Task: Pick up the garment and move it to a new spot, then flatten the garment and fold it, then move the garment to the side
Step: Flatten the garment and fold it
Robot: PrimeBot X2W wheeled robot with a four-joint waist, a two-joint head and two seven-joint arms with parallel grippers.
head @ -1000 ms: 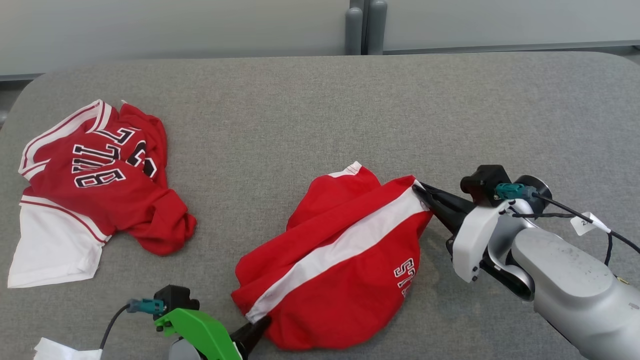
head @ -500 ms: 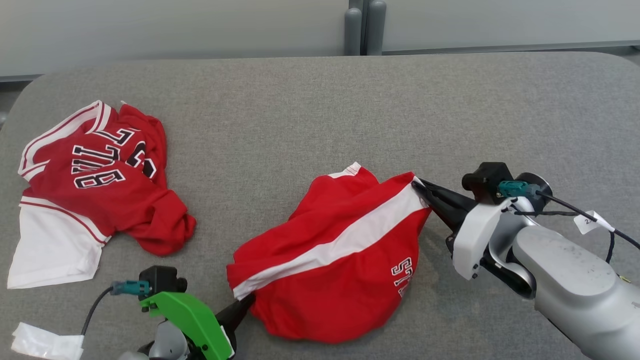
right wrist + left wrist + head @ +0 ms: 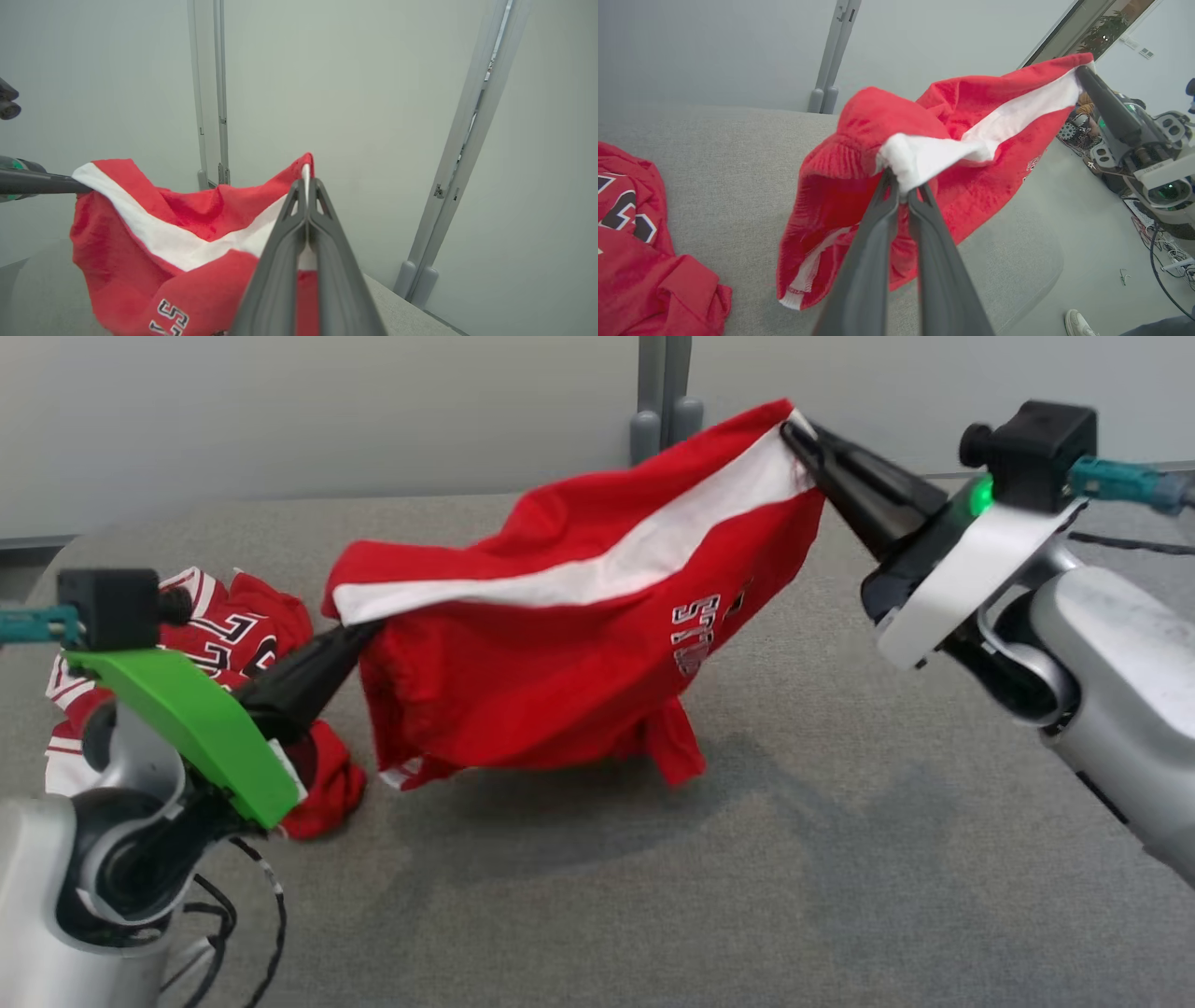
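Observation:
The garment (image 3: 560, 625), red shorts with a white side stripe and white lettering, hangs stretched in the air above the grey table (image 3: 840, 821). Its lower edge droops close to the surface. My left gripper (image 3: 359, 627) is shut on the left end of the white band. My right gripper (image 3: 794, 429) is shut on the right end, held higher. In the left wrist view my left gripper (image 3: 901, 184) pinches bunched white cloth of the garment (image 3: 971, 121). In the right wrist view my right gripper (image 3: 307, 179) clamps the band's edge, with the garment (image 3: 187, 224) sagging to the left.
A second red and white jersey (image 3: 233, 625) lies crumpled at the table's left, partly behind my left arm, and shows as the jersey (image 3: 635, 261) in the left wrist view. A grey wall with a post (image 3: 661, 392) stands behind the table. A person's shoe (image 3: 1078, 322) is on the floor.
My left gripper has shut on the garment's band end. Both arms have raised the garment off the table, stretched between them. The head camera has also shifted.

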